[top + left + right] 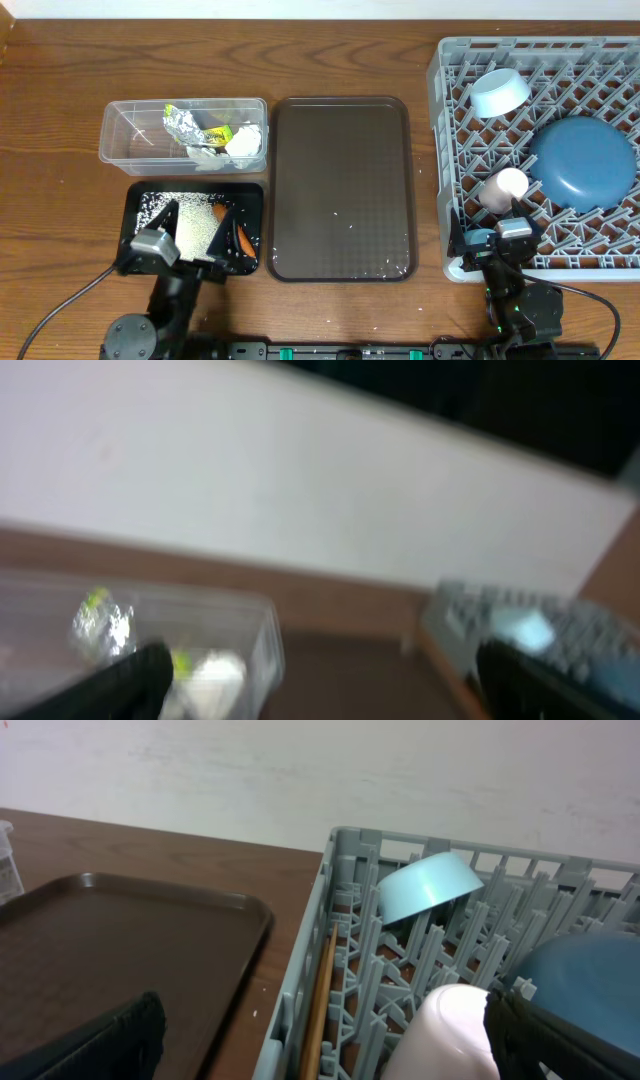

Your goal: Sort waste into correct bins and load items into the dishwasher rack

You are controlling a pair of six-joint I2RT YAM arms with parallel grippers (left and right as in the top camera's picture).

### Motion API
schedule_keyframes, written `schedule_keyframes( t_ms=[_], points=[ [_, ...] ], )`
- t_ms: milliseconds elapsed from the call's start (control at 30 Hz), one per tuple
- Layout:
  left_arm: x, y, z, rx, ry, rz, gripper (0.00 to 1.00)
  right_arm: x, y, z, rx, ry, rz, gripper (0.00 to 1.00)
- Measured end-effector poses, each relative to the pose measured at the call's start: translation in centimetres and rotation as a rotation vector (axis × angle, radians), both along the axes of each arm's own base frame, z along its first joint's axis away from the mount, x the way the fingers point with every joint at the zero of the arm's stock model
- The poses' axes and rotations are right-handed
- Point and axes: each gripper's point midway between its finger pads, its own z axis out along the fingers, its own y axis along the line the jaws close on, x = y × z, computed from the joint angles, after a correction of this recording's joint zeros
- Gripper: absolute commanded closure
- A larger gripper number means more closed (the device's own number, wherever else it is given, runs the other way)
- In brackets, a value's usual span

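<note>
Wood table (60,60), white wall (300,770), prob. plaster

1. Overhead view was evenly bright and sharp; shadows on the bench (60,90) were soft.
2. Left wrist view was heavily blurred.
3. Right wrist view was mostly sharp.

I see open passage over the flat brown tray (340,150); in the rack (530,45), bowl (499,92), plate (583,163) and pink cup (503,188) block me.

Blurred: tub (262,650) holding foil (103,622) and tissue (215,672) at lower left, rack (470,620) at lower right, dark fingers (130,678) spread wide along the bottom edge
</note>
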Motion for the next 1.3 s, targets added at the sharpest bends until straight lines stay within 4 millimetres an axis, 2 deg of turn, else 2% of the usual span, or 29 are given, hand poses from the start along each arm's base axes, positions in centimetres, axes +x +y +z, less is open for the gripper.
schedule_keyframes(
  t_ms=[100, 267, 367, 633, 933, 1300],
  points=[
    [1.1, -0.4, -1.1, -0.001, -0.045, -0.02, 0.01, 0.0, 0.0, 0.0, 0.0, 0.0, 0.0, 0.01],
    [2.5, -0.6, -4.6, -0.001, -0.027, -0.028, 0.01, 0.0, 0.0, 0.0, 0.0, 0.0, 0.0, 0.01],
    [3.0, -0.5, -6.9, -0.001, 0.018, -0.021, 0.01, 0.0, 0.0, 0.0, 0.0, 0.0, 0.0, 0.01],
    [3.7, 0.6, -11.6, 0.003, 0.153, 0.056, 0.01, 0.0, 0.0, 0.0, 0.0, 0.0, 0.0, 0.01],
    [3.8, 2.0, -12.0, 0.097, 0.159, 0.14, 0.01, 0.0, 0.0, 0.0, 0.0, 0.0, 0.0, 0.01],
    [3.7, 1.6, -12.0, 0.228, 0.136, 0.125, 0.01, 0.0, 0.0, 0.0, 0.0, 0.0, 0.0, 0.01]
  ],
)
